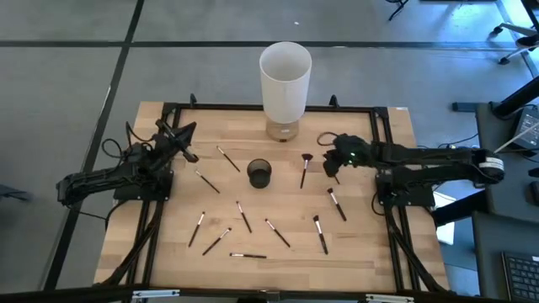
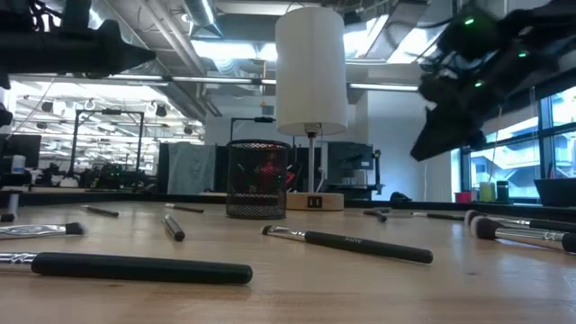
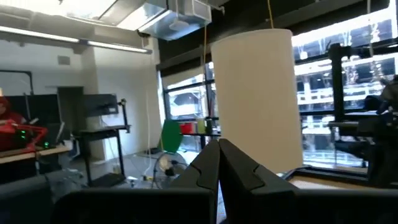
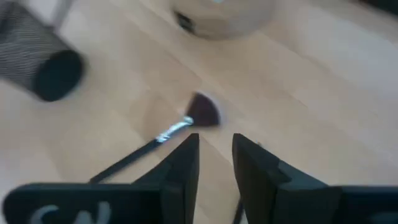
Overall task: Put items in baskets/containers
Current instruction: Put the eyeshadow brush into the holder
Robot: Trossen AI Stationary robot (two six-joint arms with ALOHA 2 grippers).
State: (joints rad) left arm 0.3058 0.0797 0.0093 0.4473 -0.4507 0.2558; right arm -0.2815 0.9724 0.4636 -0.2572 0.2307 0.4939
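My right gripper (image 4: 216, 158) hangs above the table with its fingers (image 4: 186, 162) parted by a narrow gap, holding nothing. Just ahead of the tips lies a fan brush (image 4: 186, 124), flat on the wood. Farther out stands the dark mesh cup (image 1: 259, 173), with the white lamp (image 1: 285, 80) beyond. Other brushes (image 1: 244, 217) lie scattered around the cup. My left gripper (image 3: 219, 163) is raised, fingers pressed together and empty, well apart from the cup.
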